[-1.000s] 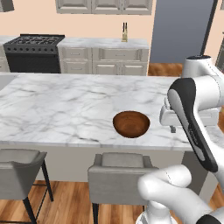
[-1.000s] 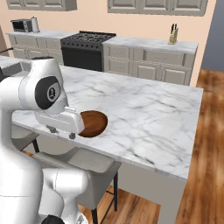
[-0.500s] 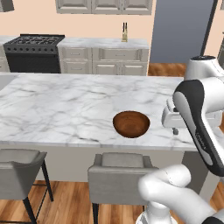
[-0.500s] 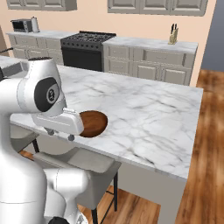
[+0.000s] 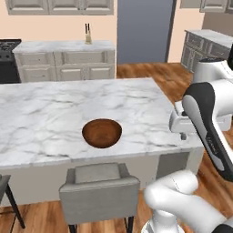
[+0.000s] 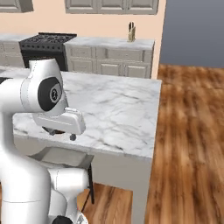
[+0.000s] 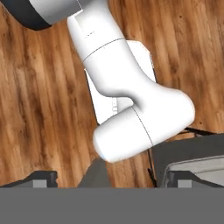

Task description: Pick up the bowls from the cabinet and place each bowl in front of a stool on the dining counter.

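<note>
Stool (image 5: 100,184) tucked under the near edge of the dining counter (image 5: 41,113). Gripper (image 7: 109,177) with jaws spread wide, empty, hanging short of the counter's near edge over wood floor (image 6: 192,131). Both base views have swung right since the earlier frames. Dark brown, reddish, grained bowl (image 5: 102,132) sits upright on the counter directly behind the stool, bare marble all around.

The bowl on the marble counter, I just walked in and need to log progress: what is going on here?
One dark wooden bowl sits on the dining counter, right in front of a grey stool. The white arm is folded back in front of the counter's near side, and its pincer is open, holds nothing and points down at the wood floor. A knife block stands on the back counter.
</note>
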Robot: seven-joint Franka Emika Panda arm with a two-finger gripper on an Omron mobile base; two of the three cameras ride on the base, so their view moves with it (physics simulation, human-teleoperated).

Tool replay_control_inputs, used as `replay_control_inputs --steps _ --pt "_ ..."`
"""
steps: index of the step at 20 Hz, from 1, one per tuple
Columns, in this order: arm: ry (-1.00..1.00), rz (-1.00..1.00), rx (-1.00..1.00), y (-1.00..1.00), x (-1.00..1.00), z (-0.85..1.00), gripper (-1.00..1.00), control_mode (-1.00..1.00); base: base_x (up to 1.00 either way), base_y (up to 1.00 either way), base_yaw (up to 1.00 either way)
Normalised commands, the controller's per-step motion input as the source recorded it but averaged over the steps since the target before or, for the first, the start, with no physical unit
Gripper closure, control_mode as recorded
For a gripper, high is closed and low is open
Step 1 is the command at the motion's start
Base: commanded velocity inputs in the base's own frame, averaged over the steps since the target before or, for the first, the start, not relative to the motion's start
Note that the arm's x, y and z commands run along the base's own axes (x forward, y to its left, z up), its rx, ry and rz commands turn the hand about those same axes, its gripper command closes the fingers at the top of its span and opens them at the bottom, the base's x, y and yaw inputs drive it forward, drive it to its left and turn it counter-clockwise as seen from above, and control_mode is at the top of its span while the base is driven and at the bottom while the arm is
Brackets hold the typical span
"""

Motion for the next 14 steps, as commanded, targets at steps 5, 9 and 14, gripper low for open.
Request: replay_control_inputs --steps 5,9,14 --pt "0.00 0.00 0.00 0.00 0.00 0.00 -1.00 1.00 -0.13 -0.94 -0.46" --pt "0.00 0.00 0.00 0.00 0.00 0.00 -1.00 1.00 0.00 -1.00 0.00" --pt "0.00 0.00 0.00 0.00 0.00 0.00 -1.00 1.00 0.03 -1.00 0.12"
